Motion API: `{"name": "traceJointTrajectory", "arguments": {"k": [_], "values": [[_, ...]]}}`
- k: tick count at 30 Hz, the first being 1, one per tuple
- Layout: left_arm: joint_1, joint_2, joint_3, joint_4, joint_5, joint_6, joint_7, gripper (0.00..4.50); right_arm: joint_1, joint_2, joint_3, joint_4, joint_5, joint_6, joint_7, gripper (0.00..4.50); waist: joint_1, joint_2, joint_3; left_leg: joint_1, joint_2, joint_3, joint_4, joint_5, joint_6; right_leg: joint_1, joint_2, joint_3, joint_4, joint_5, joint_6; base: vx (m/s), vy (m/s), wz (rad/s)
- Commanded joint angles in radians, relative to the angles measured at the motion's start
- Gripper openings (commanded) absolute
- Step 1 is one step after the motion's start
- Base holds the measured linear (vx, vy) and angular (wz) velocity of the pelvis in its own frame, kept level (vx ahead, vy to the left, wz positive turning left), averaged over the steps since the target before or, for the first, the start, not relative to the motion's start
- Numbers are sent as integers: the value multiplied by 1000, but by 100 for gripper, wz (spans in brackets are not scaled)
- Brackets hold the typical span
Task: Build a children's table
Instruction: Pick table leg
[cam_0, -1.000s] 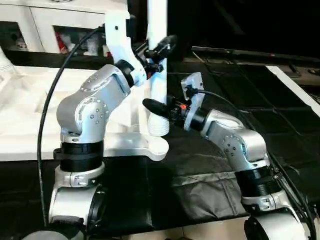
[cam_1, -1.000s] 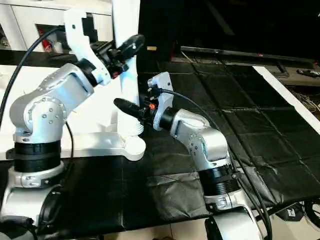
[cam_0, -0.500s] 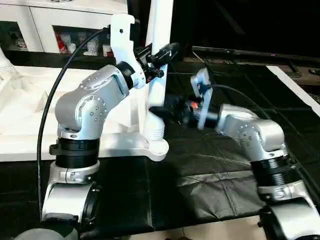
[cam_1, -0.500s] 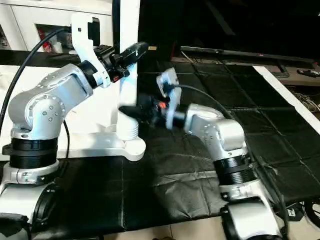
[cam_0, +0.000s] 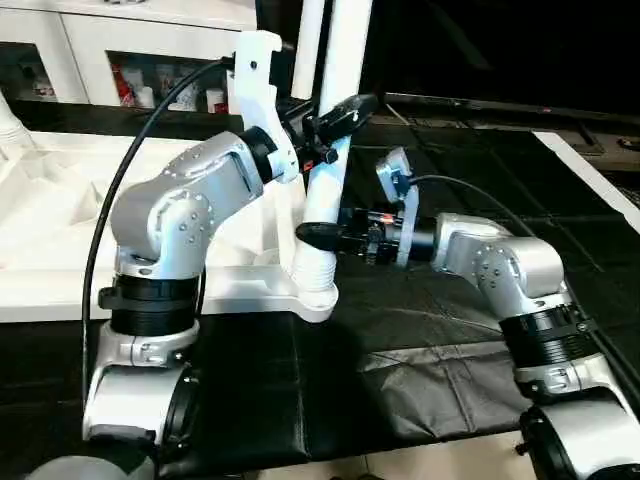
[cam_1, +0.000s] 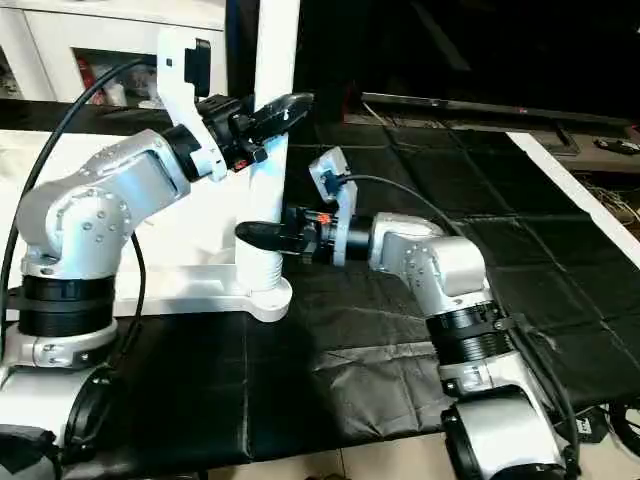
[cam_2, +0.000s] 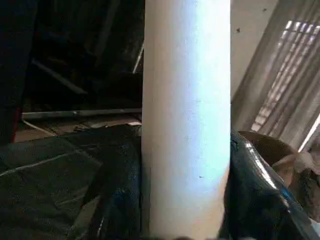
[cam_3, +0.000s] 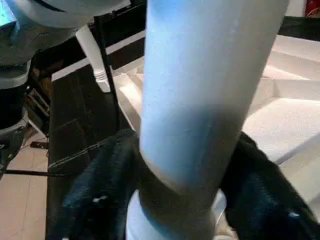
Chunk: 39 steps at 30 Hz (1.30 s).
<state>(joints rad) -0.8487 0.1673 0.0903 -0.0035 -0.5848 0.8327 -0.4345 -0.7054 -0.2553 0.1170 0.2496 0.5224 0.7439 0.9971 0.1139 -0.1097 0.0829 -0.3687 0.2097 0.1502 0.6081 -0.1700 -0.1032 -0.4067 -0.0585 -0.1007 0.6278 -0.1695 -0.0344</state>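
The children's table top (cam_0: 60, 200) lies upside down on the left, ribs up. One white leg (cam_0: 340, 60) stands in its near right corner socket (cam_0: 318, 298) and leans slightly to the right. My left gripper (cam_0: 345, 115) is shut on the leg about halfway up; the left wrist view has the leg (cam_2: 186, 120) held between its black fingers (cam_2: 260, 190). My right gripper (cam_0: 318, 235) reaches in from the right and is shut on the leg just above its ribbed base. In the right wrist view the leg (cam_3: 200, 100) has black fingers (cam_3: 95, 200) on both sides.
A black quilted mat (cam_0: 450, 180) covers the work table to the right and front. A white cabinet with glass doors (cam_0: 130, 50) stands at the back left. Another white leg end (cam_0: 8, 125) rises at the far left edge. A white board edge (cam_0: 590, 170) runs along the right.
My right gripper let go, drew back from the leg and turned, then closed low on the leg again. The leg's top and my left gripper have moved to the right.
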Motion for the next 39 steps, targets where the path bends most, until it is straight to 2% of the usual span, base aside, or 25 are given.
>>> {"name": "traceJointTrajectory", "arguments": {"k": [1, 7, 10, 11, 18, 23, 28, 39], "values": [[-42, -3, -14, -24, -10, 6, -7, 179, -10, -18, 14, 7, 13, 11, 40, 214, 1, 18, -88, 5, 22, 4, -65, -151, -30, 64, -83, 56, -84, -290, -91, 0, 0, 0], [-52, -10, -6, -20, -23, 9, -13, 179, 1, -25, 29, 8, 5, 7, 72, 192, 1, 16, -88, 4, 22, 4, -64, -149, -27, 64, -83, 55, -85, -301, -86, 0, 0, 0], [-57, -14, -1, -16, -31, 9, -14, 179, -6, -13, 8, 26, 5, 7, 47, 191, 1, 16, -89, 5, 22, 4, -64, -145, -26, 64, -83, 55, -85, -300, -86, 0, 0, 0], [-59, -15, 0, -16, -33, 10, -16, 179, -7, -11, 3, 30, 8, 8, 45, 246, 1, 17, -88, 4, 22, 4, -64, -146, -26, 64, -83, 55, -85, -300, -87, 0, 0, 0], [-54, -10, -13, -43, -74, 26, -76, 179, -8, -12, -7, 34, 26, 21, 72, 299, 2, 18, -89, 3, 23, 3, -65, -142, -29, 65, -84, 55, -81, -278, -104, 0, 0, 0], [-47, 5, -31, -67, -88, 53, -107, 179, -6, -17, -13, 32, 41, 30, 100, 301, 1, 18, -87, 5, 24, 4, -65, -149, -29, 65, -84, 56, -82, -283, -106, 0, 0, 0], [-44, 18, -42, -66, -87, 58, -116, 179, -8, -23, -16, 26, 52, 20, 128, 301, 2, 17, -87, 5, 23, 4, -65, -160, -29, 64, -83, 55, -86, -317, -91, 0, 0, 0], [-51, 18, -29, -55, -91, 61, -108, 179, 3, -31, 12, 25, 14, -40, 154, 301, 3, 15, -89, 2, 22, 5, -63, -136, -25, 66, -83, 55, -82, -290, -96, 0, 0, 0]]}}
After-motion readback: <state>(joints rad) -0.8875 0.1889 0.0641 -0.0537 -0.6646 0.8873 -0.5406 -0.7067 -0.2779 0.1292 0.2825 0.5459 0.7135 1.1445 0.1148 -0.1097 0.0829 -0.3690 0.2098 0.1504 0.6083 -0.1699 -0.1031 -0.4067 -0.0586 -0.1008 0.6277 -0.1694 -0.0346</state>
